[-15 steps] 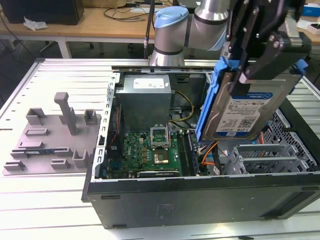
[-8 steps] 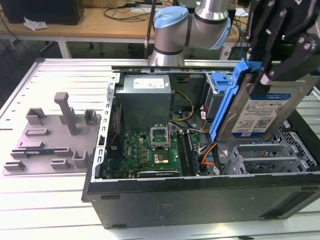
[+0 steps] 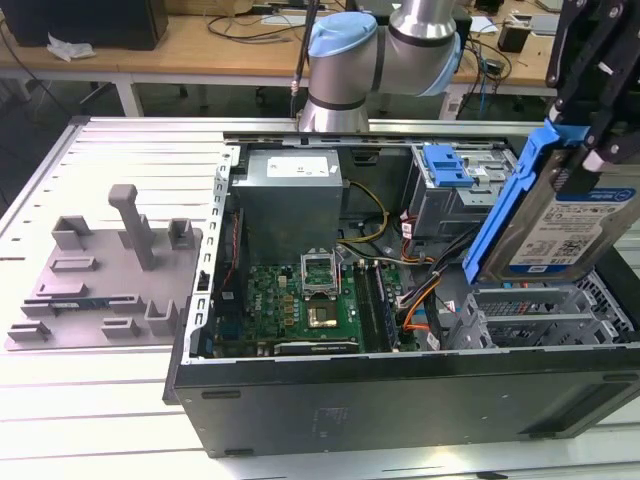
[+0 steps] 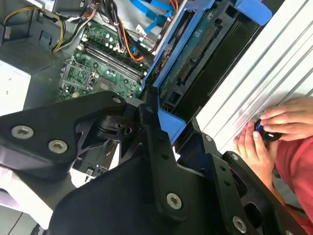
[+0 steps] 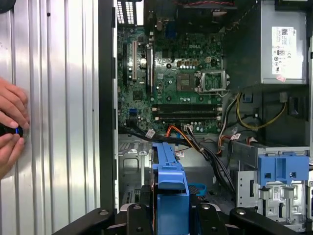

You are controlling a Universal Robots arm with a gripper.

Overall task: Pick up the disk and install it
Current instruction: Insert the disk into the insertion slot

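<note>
Slatted metal table [image 3: 130, 150] carries the open computer case [image 3: 400, 390] (lying on its side), which contains the motherboard [image 3: 300, 300], the grey power supply [image 3: 290, 200] and a drive cage [image 3: 455, 190]. At the upper right of the exterior view, the fingers [image 3: 610, 130] are clamped on the disk [image 3: 560, 215], holding it tilted above the case's right end, apparently to align it for insertion.

Arm [image 3: 425, 35]: silver-grey round tube sections, grey joint housing, light-blue cap [image 3: 340, 36] on the joint end. Black cable [image 3: 300, 60] alongside the housing. Gripper [image 3: 590, 130]: matte black, flat-plate linkage bars with angular cut-outs. Silver socket-head screws [image 4: 173, 200] at the link pivots in the second wrist view, two more on the wide outer plate [image 4: 73, 122]. Same black bars and bolt heads [image 5: 100, 212] in the first wrist view.
</note>
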